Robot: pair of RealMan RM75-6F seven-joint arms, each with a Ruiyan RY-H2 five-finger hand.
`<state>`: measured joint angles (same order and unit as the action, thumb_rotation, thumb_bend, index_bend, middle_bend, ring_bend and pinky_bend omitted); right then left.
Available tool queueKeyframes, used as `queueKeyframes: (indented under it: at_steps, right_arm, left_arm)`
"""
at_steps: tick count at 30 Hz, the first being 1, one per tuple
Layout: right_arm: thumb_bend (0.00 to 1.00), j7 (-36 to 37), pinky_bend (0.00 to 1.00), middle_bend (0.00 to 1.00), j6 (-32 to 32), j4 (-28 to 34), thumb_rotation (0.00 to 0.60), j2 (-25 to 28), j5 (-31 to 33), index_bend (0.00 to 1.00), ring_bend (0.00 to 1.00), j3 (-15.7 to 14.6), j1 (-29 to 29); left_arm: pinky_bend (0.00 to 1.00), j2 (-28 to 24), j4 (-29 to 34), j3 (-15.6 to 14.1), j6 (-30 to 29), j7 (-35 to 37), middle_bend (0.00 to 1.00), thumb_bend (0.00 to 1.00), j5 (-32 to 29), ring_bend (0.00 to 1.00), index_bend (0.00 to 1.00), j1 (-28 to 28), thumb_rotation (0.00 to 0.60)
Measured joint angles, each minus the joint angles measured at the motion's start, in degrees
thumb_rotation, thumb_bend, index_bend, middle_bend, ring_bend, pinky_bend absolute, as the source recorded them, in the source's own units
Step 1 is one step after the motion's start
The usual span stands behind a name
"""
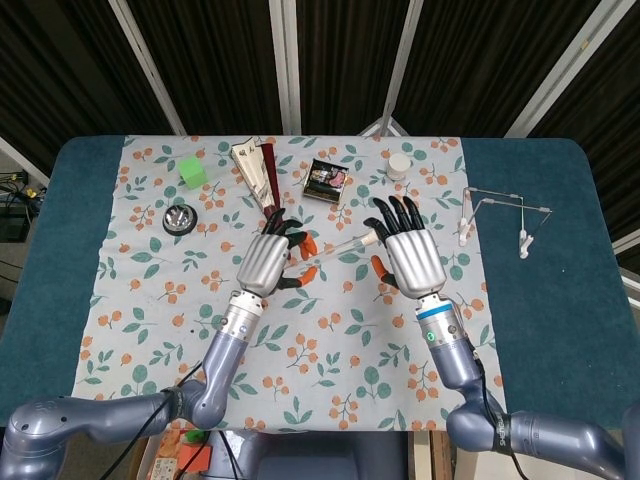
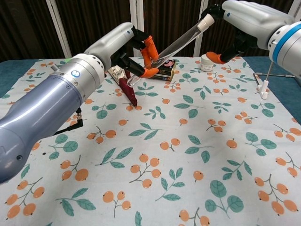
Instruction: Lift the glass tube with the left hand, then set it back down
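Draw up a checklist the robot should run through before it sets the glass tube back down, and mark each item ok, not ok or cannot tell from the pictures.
1. Left hand grips the glass tube near its lower end: ok.
2. Tube is off the floral cloth, tilted, capped end highest: ok.
3. Right hand has let go of the tube: cannot tell; its fingers sit right at the cap.
4. Cloth below the tube is bare enough to land on: ok in the head view, between the two hands.
5. Tube stays apart from the red-handled tool and the dark box beyond it: cannot tell how far apart.
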<state>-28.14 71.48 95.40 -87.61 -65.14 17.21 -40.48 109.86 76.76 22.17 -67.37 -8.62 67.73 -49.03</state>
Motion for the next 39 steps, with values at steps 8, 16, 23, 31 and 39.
queueKeyframes:
  at_steps: [8,16,23,31,39]
  right_arm:
    - [0.43,-0.1,0.04,0.11,-0.01,0.29,0.6,0.19,-0.02,0.31,0.0,-0.15,0.06]
    - [0.43,-0.07,0.04,0.1,0.2,0.47,0.6,0.42,0.2,0.18,0.0,0.08,0.14]
    - [0.43,-0.22,0.04,0.05,0.44,0.21,0.6,0.93,0.84,0.01,0.0,0.74,0.16]
    - [0.43,-0.1,0.04,0.04,0.68,-0.61,0.6,1.53,1.38,0.0,0.0,0.71,0.61]
    - [0.43,0.58,0.04,0.04,1.12,-2.16,0.6,2.66,3.11,0.0,0.0,1.75,1.28]
  left_arm:
    - [0.05,0.11,0.45,0.14,-0.16,-0.27,0.69,0.54,0.06,0.23,0.65,-0.13,0.6]
    - [0.05,-0.04,0.83,0.04,-0.34,-0.61,0.69,0.54,0.09,0.23,0.65,-0.02,0.6]
    - [0.05,-0.56,0.87,-0.57,-0.47,-0.54,0.69,0.54,0.04,0.23,0.65,0.71,0.6]
    - [0.05,-1.27,0.8,-1.35,-0.46,-0.28,0.69,0.54,0.17,0.23,0.65,1.53,0.6]
    - [0.05,-2.97,0.39,-3.56,-0.29,-0.3,0.69,0.54,0.27,0.23,0.65,3.46,0.6]
